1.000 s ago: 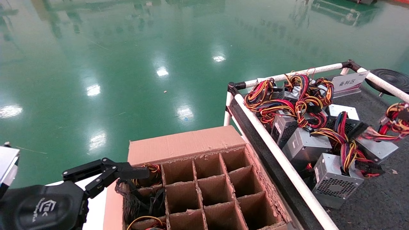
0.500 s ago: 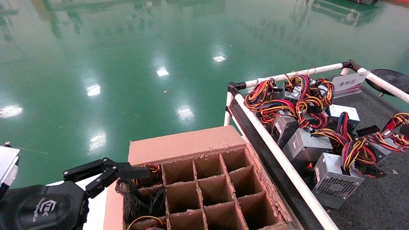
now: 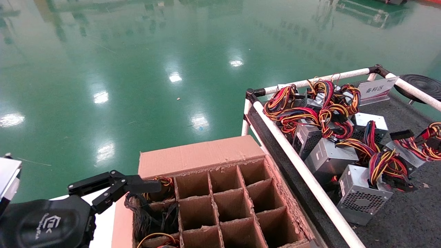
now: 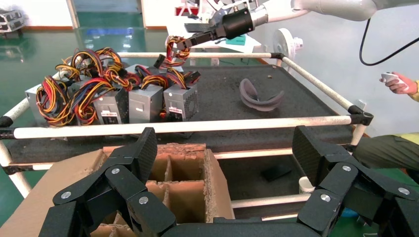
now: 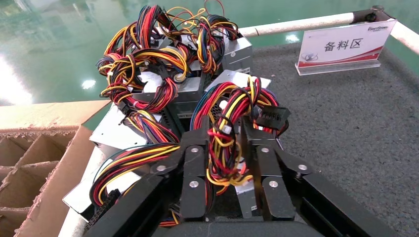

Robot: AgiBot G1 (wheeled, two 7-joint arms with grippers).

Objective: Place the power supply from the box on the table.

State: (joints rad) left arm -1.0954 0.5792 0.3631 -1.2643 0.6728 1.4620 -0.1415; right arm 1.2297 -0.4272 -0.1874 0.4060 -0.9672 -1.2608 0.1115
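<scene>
Head view: left gripper (image 3: 136, 187) hangs parked at the far-left corner of the box (image 3: 206, 193), fingers apart and holding nothing, one fingertip over a cell with dark cables; most cells beside it show bare cardboard. The right gripper itself lies outside this view; at the far right edge a power supply (image 3: 404, 155) sits tilted over the table (image 3: 406, 220), its wires (image 3: 425, 141) drawn up and off-frame, with a row of other units (image 3: 330, 151) between it and the white rail (image 3: 296, 162). Left wrist view: the left gripper's own fingers (image 4: 143, 153) stand wide apart over the box rim; well beyond them, across the rail, the right gripper (image 4: 180, 43) is opening around a wire bundle above the row of units. Right wrist view: right gripper (image 5: 225, 148) is opening around the red, yellow and black wires, the bundle running up between its two fingers; part of a silver casing shows just below them, units lie just ahead of it, and a white sign (image 5: 341, 47) stands farther off on the speckled surface. Step in hand, by judgement: setting down, the unit being already out of the box and over the table. Next move probably calls for spreading the fingers wider and withdrawing upward without snagging the wires.
</scene>
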